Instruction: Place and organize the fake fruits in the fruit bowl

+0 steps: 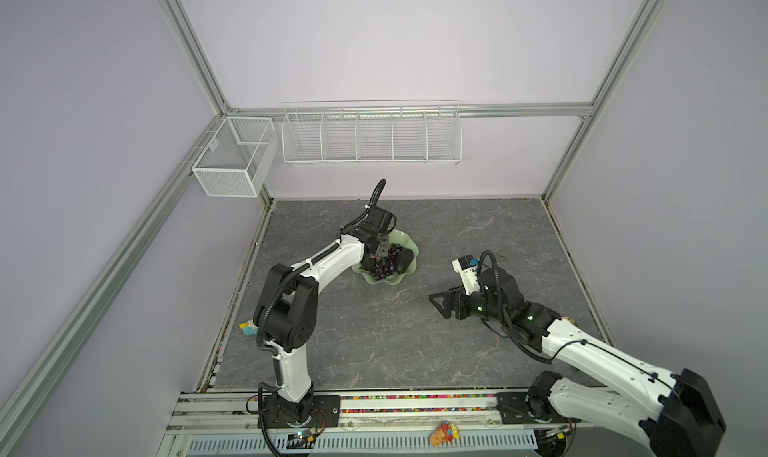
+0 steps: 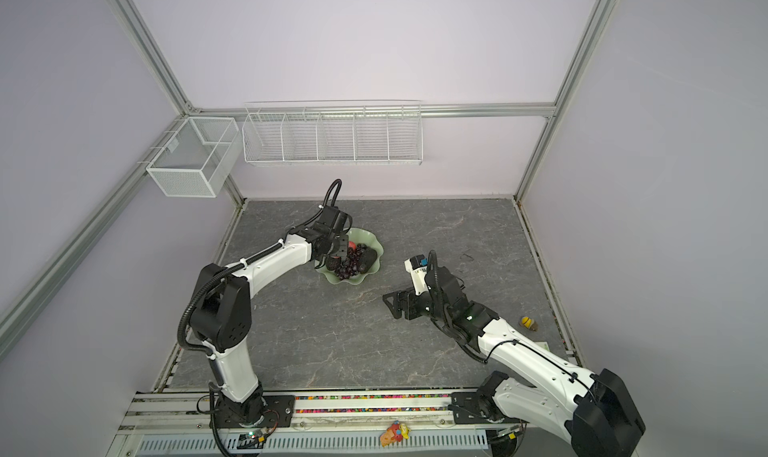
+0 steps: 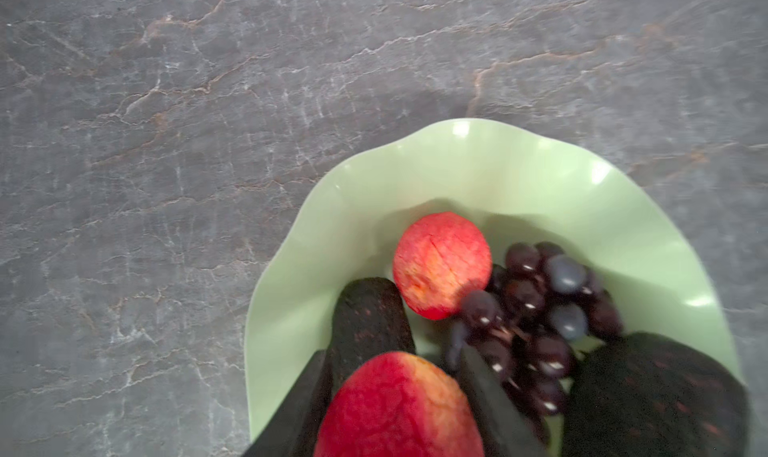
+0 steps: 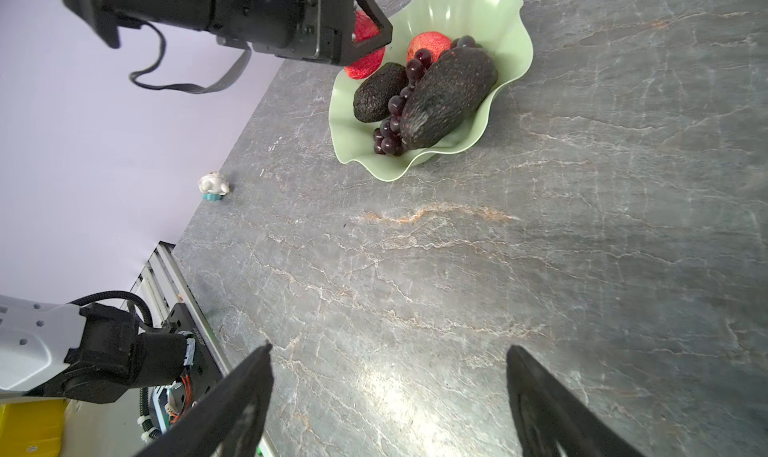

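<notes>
Mint-green with a wavy rim, the fruit bowl (image 3: 478, 143) stands on the grey marbled tabletop (image 3: 166, 143), left of the middle and toward the back in both top views. Your left gripper (image 3: 392, 363) hangs over the bowl's edge, and its fingers (image 3: 303, 396) pinch a red apple (image 3: 399, 409) from both sides. You cannot tell whether that fruit touches anything beneath it. Inside the bowl lie the second apple (image 3: 442, 265) and the bunch of dark purple grapes (image 3: 536, 309) in the middle. A smaller avocado (image 3: 368, 322) lies just beside the pinched fruit, and a larger avocado (image 3: 652, 396) lies on the grapes' other side, along the rim. Your right gripper (image 4: 390, 347) is well apart from the bowl, over bare tabletop, its fingers (image 4: 249, 392) spread wide and holding nothing. A small white and teal figurine (image 4: 214, 186) stands at the table's left edge, and a yellow figurine (image 2: 528, 322) sits near the right edge.
</notes>
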`<state>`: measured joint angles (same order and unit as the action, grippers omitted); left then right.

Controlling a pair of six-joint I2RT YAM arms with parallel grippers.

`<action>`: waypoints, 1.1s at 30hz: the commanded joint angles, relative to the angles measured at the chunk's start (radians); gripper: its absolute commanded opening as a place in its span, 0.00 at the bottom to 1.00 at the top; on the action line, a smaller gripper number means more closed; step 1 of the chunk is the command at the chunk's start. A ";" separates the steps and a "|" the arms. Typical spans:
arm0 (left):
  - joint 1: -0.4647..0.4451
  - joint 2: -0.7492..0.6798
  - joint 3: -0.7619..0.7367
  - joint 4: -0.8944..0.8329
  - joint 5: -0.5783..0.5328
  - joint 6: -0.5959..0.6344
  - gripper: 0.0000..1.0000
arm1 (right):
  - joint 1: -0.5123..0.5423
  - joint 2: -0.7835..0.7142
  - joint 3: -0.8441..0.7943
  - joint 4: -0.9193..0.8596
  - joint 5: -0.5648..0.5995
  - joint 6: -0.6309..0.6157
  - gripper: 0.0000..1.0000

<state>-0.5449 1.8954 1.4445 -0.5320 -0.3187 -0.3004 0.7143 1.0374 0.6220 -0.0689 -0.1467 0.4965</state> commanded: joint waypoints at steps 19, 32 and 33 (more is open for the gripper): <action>0.039 0.161 0.148 0.041 -0.089 0.049 0.54 | 0.006 -0.054 0.007 -0.037 0.039 -0.028 0.89; 0.039 -0.021 0.022 0.109 -0.059 0.042 0.64 | -0.002 -0.086 -0.001 -0.044 0.040 -0.030 0.89; 0.039 -0.073 -0.019 0.142 -0.049 0.037 0.64 | -0.014 -0.085 0.001 -0.045 0.028 -0.031 0.89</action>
<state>-0.5106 1.9392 1.4811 -0.4503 -0.3862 -0.2527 0.7124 0.9688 0.6220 -0.1005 -0.1135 0.4782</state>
